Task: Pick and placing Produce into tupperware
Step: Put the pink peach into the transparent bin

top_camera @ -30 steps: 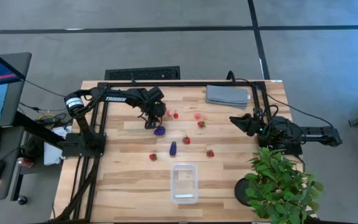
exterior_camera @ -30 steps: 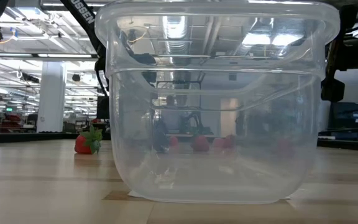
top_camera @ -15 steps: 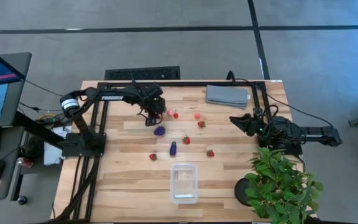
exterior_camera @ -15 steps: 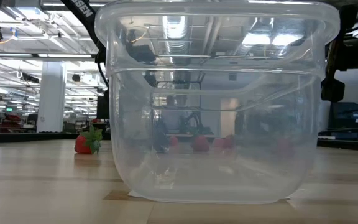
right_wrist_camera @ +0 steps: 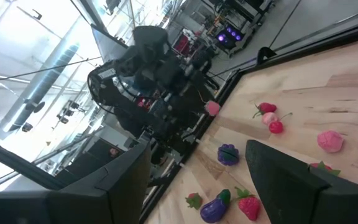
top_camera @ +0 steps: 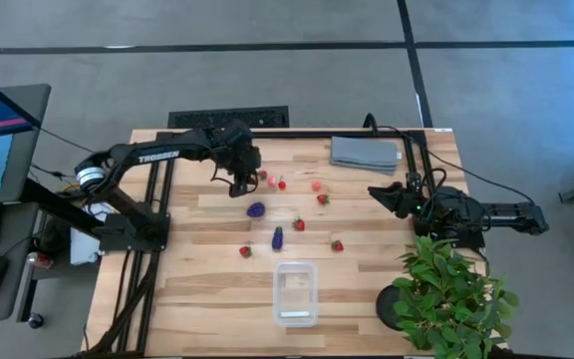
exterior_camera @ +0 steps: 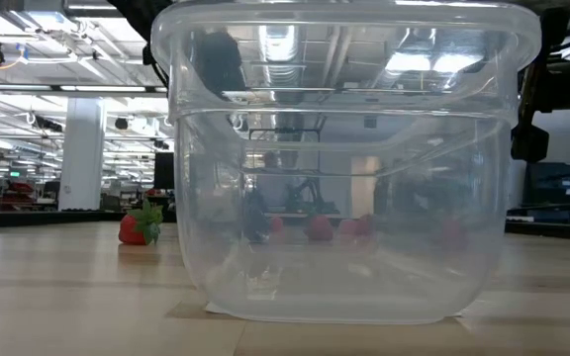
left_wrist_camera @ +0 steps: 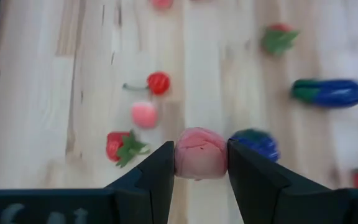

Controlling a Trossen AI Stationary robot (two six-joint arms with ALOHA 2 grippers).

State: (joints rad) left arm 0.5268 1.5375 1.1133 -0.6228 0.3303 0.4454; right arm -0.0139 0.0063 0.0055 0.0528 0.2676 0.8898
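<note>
Only up close: left pincer (left_wrist_camera: 201, 163) pinching a pink fruit piece (left_wrist_camera: 200, 153), right pincer (right_wrist_camera: 201, 180) spread.

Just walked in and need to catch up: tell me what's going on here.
The left gripper is shut on a pink fruit piece and holds it above the far side of the table. The tupperware at the near edge is empty, and the other fruit pieces lie scattered on the wood. The right gripper waits open at the right side.
</note>
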